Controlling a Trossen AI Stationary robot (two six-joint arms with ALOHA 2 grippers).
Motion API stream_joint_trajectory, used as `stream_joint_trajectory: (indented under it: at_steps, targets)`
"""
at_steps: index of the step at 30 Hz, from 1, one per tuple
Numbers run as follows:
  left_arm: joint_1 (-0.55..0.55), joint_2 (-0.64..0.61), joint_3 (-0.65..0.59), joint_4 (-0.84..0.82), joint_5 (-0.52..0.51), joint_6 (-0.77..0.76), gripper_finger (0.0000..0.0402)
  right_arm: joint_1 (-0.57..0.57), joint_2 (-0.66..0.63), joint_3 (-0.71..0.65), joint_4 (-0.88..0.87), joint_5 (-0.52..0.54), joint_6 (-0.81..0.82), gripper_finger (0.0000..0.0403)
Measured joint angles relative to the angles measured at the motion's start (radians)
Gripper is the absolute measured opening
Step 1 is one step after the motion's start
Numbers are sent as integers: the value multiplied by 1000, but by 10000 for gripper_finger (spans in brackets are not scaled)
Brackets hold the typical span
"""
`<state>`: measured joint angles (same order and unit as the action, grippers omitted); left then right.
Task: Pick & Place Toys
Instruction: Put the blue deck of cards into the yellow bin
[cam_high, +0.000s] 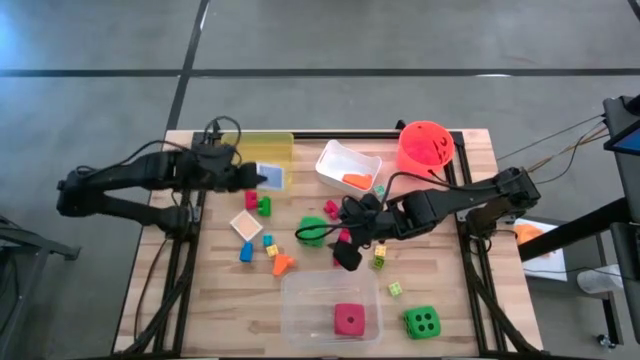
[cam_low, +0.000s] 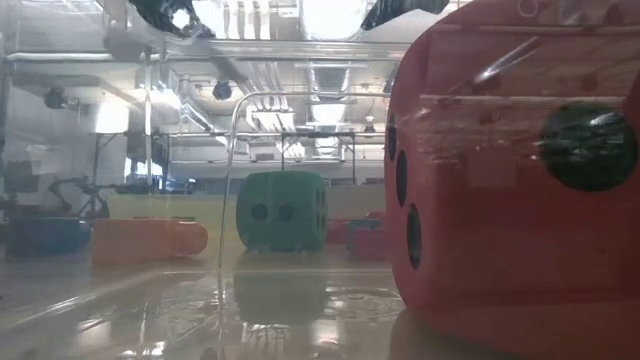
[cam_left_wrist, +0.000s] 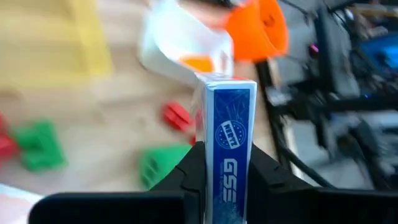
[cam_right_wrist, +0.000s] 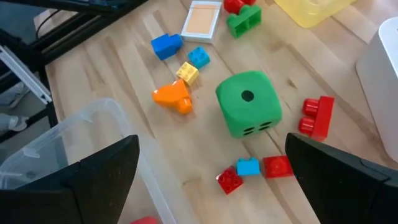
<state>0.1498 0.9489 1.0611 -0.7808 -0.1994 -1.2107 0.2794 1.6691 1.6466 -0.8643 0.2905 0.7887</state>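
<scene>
Pink die (cam_low: 520, 180) sits nearest, already in the clear tub (cam_high: 300, 310) at the near edge. Left gripper (cam_high: 262, 178) pinches a blue tile (cam_left_wrist: 230, 149) edge-on, raised beside the yellow tub (cam_high: 255, 147), likely for carrying. Right gripper (cam_high: 340, 240), jaws spread wide, hovers over the green die (cam_right_wrist: 249, 102) mid-table, probably lining up a grasp.

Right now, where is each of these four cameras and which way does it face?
High view: above the table, looking straight down; both dark arms show.
Low view: at table height, just outside the clear tub, facing the pink die and the room; no arm shows clearly.
Left wrist view: on the left arm, looking past the left gripper shut on a blue tile.
Right wrist view: on the right arm, looking down between the open right gripper at a green die.
Shared: both wrist views show that green die.
</scene>
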Motion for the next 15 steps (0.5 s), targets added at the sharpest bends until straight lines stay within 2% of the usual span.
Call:
stream_joint_trajectory:
  at_steps: [5, 10, 15]
  targets:
    - [206, 30, -3, -52, 28, 153, 50, 0, 0, 0, -8, 0, 59, 395]
    - [416, 86, -56, -52, 184, 298, 50, 12, -13, 0, -112, -2, 152, 395]
    - [540, 149, -115, 10, 274, 430, 50, 51, -41, 0, -267, 10, 291, 395]
